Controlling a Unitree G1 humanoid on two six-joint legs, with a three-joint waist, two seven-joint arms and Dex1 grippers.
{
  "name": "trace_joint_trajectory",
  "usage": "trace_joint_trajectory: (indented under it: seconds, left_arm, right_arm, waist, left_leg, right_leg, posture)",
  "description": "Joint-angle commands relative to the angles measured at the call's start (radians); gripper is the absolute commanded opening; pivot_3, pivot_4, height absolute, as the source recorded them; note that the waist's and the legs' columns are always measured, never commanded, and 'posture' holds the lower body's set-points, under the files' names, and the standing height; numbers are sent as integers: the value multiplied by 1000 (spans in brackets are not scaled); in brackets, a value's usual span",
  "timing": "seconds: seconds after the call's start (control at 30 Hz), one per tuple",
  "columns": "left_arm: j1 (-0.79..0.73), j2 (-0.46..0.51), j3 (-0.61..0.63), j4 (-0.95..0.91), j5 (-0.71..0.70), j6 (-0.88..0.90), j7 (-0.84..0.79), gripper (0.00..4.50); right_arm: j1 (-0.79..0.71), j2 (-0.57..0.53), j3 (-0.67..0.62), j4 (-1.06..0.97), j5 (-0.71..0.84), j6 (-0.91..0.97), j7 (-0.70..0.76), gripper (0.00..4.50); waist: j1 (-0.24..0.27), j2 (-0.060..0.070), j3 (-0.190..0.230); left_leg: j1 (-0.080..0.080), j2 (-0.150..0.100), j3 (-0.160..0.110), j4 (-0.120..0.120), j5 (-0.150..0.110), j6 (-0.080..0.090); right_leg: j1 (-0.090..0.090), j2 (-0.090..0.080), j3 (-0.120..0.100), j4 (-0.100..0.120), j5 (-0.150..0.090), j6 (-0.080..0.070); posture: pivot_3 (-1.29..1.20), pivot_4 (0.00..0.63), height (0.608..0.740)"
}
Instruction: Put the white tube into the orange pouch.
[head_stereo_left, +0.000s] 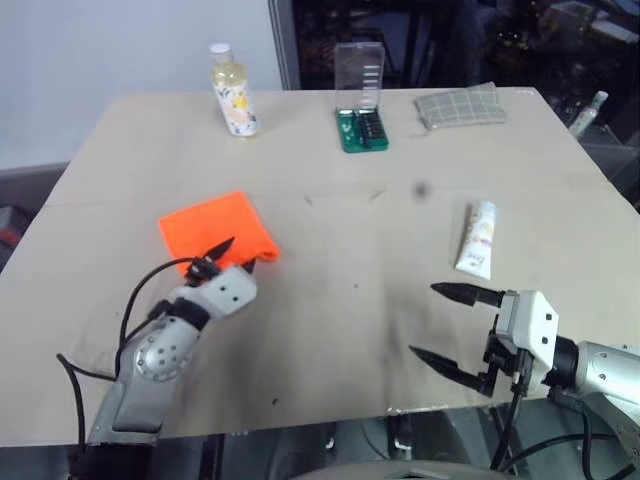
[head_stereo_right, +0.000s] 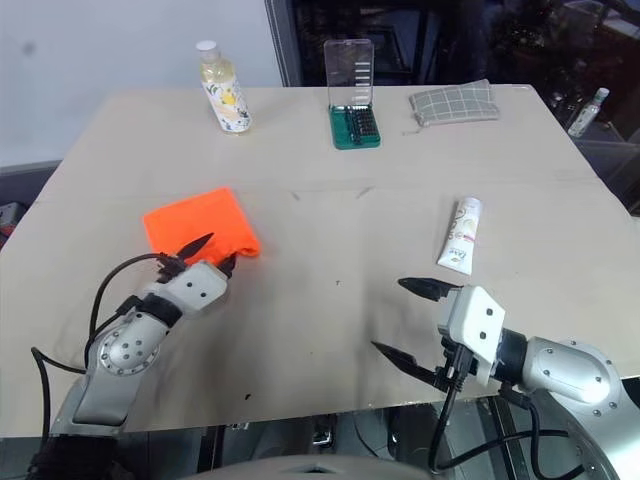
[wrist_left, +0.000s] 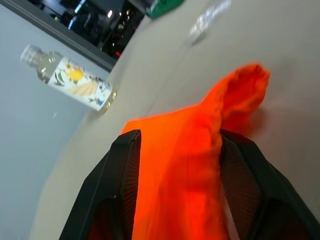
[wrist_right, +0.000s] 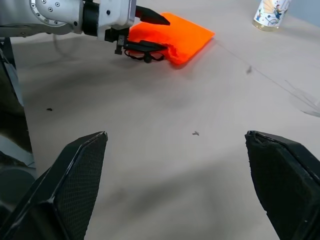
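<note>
Left pincer is open at the near edge of the orange pouch; in the left wrist view the fabric bunches between the two black fingers. The pouch lies flat on the beige surface, left of centre, with its dark cord looped beside the pincer.

Right pincer hovers over the near right part of the surface, jaws spread wide, nothing between them.

White tube lies on the surface on the right, just beyond the right pincer and apart from it, well apart from the pouch. One end points at the far edge, the other toward the robot.

Along the far edge, left to right: a yellowish bottle standing upright, a green case with its clear lid raised, a grey checked cloth pouch.
</note>
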Motion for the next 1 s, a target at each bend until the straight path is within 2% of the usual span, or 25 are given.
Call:
trace_joint_trajectory:
  seconds: [0.03,0.57,1.0]
  left_arm:
    - [1,15,16,-20,36,16,33,2393]
    - [70,21,144,-172,-51,108,-3,2393]
    - [125,95,168,-209,-219,138,-199,2393]
  right_arm:
    - [0,-3,-7,-29,0,-19,-7,4500]
    - [-13,5,14,-13,-11,-31,-9,4500]
    - [-15,11,22,-8,-19,-36,-12,4500]
  waist:
    - [0,0,0]
    - [0,0,0]
    - [0,0,0]
  left_leg:
    - [0,0,0,0,0,0]
    - [0,0,0,1,0,0]
    - [0,0,0,0,0,0]
  right_leg:
    - [0,0,0,0,0,0]
    - [0,-5,0,0,0,0]
    - [0,-4,0,0,0,0]
  posture:
    - [0,150,740]
    - [0,150,740]
    - [0,150,740]
